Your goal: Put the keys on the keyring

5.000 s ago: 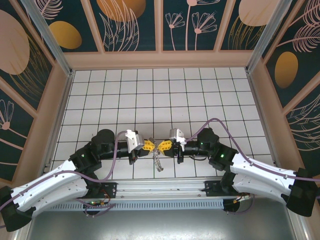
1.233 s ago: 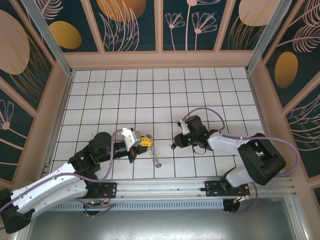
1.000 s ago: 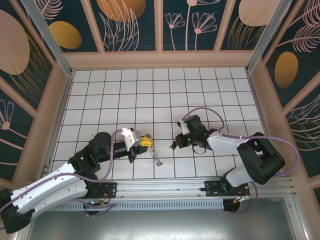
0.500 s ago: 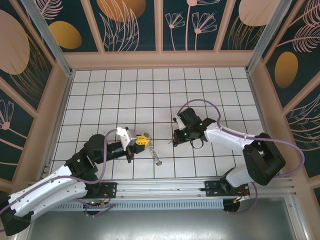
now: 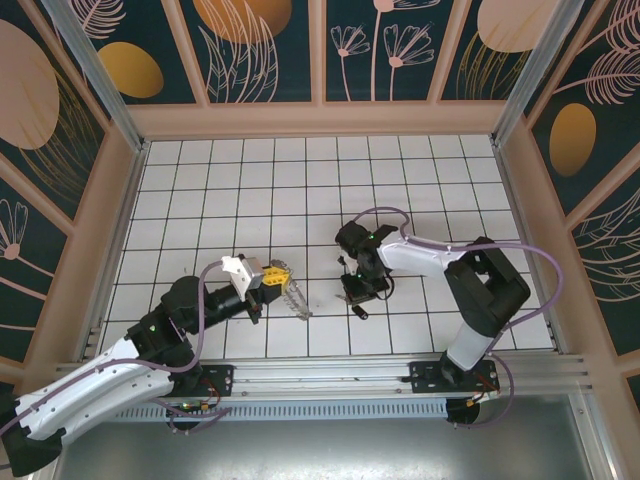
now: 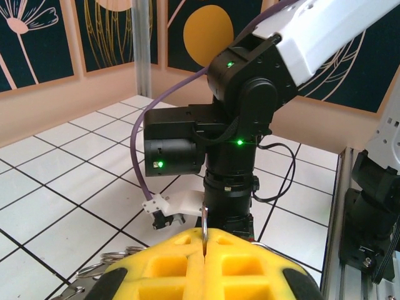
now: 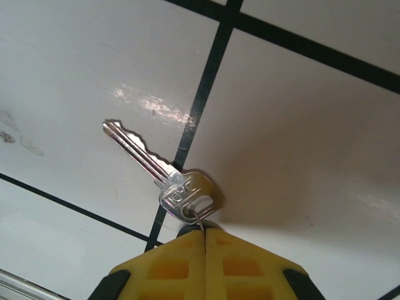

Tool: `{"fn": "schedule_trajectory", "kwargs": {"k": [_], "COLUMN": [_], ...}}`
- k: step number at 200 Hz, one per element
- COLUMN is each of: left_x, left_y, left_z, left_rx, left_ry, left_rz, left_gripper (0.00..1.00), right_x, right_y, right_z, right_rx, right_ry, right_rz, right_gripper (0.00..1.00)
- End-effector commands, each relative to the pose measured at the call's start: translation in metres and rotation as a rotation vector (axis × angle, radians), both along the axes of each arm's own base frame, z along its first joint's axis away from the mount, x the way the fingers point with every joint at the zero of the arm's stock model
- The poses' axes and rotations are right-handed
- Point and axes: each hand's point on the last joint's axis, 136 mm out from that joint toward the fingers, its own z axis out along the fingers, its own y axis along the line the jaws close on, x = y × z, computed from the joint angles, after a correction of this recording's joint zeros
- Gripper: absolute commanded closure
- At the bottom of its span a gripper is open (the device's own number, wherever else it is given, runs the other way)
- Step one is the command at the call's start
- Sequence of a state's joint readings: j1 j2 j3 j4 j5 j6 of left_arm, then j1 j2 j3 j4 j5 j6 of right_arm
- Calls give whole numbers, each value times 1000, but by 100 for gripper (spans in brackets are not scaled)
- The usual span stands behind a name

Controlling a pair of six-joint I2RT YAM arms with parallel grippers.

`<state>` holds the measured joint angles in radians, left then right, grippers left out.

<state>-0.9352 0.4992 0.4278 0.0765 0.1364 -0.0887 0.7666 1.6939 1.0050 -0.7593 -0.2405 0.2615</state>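
**Both claws shut: left on keyring, right on key**

Left claw (image 5: pixel 280 277) sits high over the white tiled table (image 5: pixel 200 180), left of centre. Its yellow fingers (image 6: pixel 169 265) are pressed together, with a thin wire of the keyring (image 6: pixel 204 219) pinched in the seam. From the top view the keyring (image 5: pixel 296 300) hangs from the fingertips as a floppy grey strand trailing toward the near-right. In the left wrist view a few small metal loops (image 6: pixel 100 267) show beside the fingers at lower left. Straight ahead in that view is the right arm's black wrist (image 6: pixel 234 125), green lights on, standing upright.

Right claw (image 5: pixel 352 297) is just right of the keyring, apart from it, with the arm curled back and the wrist pointing down. In the right wrist view the yellow fingers (image 7: pixel 162 269) are closed tight, gripping a small wire loop at the head of the key (image 7: pixel 178 187). The key is silver, blade pointing up-left, lying across a black grid line. Can't tell whether the blade tip touches the tile. The key is not on the keyring.
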Motion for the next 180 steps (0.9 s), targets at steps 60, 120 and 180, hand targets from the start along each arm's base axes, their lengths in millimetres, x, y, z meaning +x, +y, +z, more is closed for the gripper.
{"fn": "schedule_trajectory", "kwargs": {"k": [60, 120, 180], "left_x": [2, -1, -4], "left_y": [-8, -11, -14], "left_z": [6, 5, 7], "left_rx": [-45, -46, -48], "left_ry": [-15, -4, 0], "left_rz": [-15, -38, -65], "left_gripper": [100, 100, 100], "right_x": [12, 11, 1], "right_y": [3, 4, 11], "right_z": [4, 34, 52], "right_rx": [11, 171, 547], "right_ry": [-21, -204, -517], "right_rz": [-21, -192, -322], "right_gripper": [80, 62, 60]}}
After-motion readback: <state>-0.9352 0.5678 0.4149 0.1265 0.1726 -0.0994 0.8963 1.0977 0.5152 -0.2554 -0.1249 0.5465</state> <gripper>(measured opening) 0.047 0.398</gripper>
